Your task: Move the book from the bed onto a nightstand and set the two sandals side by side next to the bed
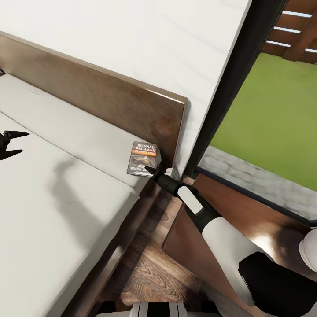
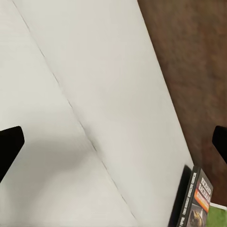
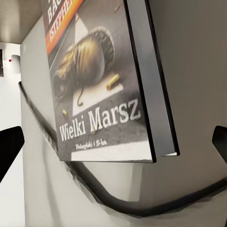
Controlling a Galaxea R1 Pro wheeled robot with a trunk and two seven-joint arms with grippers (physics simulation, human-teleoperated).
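The book point(image 1: 143, 158) lies flat on the light-grey mattress point(image 1: 66, 207) of the bed, at the corner beside the dark headboard point(image 1: 110, 99). Its cover reads "RICHARD BACHMAN" and "Wielki Marsz" point(image 3: 101, 90). My right gripper point(image 1: 152, 169) reaches over the gap by the bed to the book's near edge. It stands open point(image 3: 115, 144), a finger on either side, just short of the cover. My left gripper point(image 1: 9, 144) hovers open over the mattress far to the left. In its wrist view point(image 2: 115, 144) the book point(image 2: 196, 201) is seen at the bottom right.
The nightstand point(image 1: 246, 220), with a glossy dark-brown top, stands under my right arm, right of the bed. A strip of wood-plank floor point(image 1: 149, 268) runs between them. A black-framed window point(image 1: 229, 88) shows grass point(image 1: 273, 114) and a fence.
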